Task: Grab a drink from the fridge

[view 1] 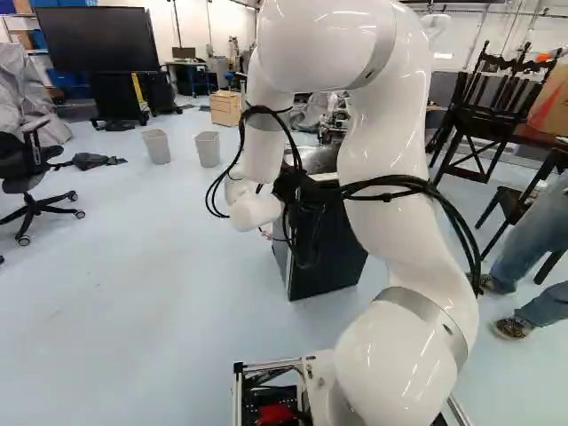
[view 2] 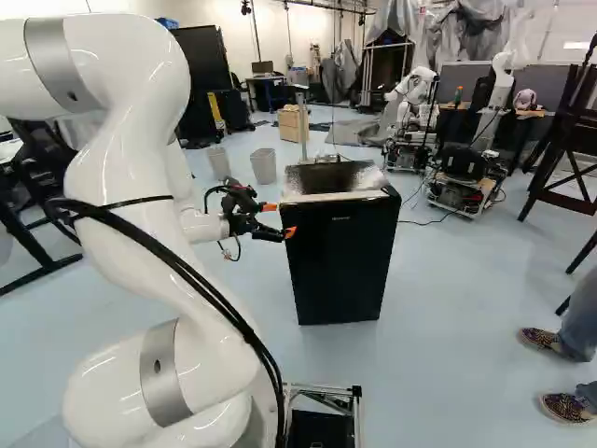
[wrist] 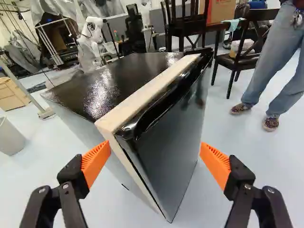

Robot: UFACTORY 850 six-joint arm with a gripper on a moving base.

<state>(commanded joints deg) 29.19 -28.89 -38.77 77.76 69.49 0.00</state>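
Fridge (view 2: 340, 257) stands on the floor (wrist: 256, 142) just ahead of the gripper (view 2: 280, 220), with its near front corner in the space between the two fingers. The gripper is released: its fingers stand wide apart, orange pads (wrist: 96, 161) facing each other across that corner, and neither side is clamped on anything. One pad is by the fridge's side wall (wrist: 78, 126); the other is out on the side of the black door (wrist: 173, 142). Whether either pad brushes the fridge, I cannot tell. The door looks shut, with a pale strip (wrist: 147, 92) running along its top edge, ahead of the gripper. Past the strip, the glossy black top (wrist: 114, 83) stretches away from the fingers.

The white arm (view 2: 140, 187) reaches forward to the gripper, which sits near the upper part of the fridge. Out beyond the finger at the side wall are a bin (wrist: 10, 137) and, farther from the gripper, a wooden box (wrist: 12, 97). Across the fridge from the gripper, well apart, stands another robot (view 2: 410, 91). A dark chair (wrist: 237, 61) is also well beyond the gripper, past the door side.
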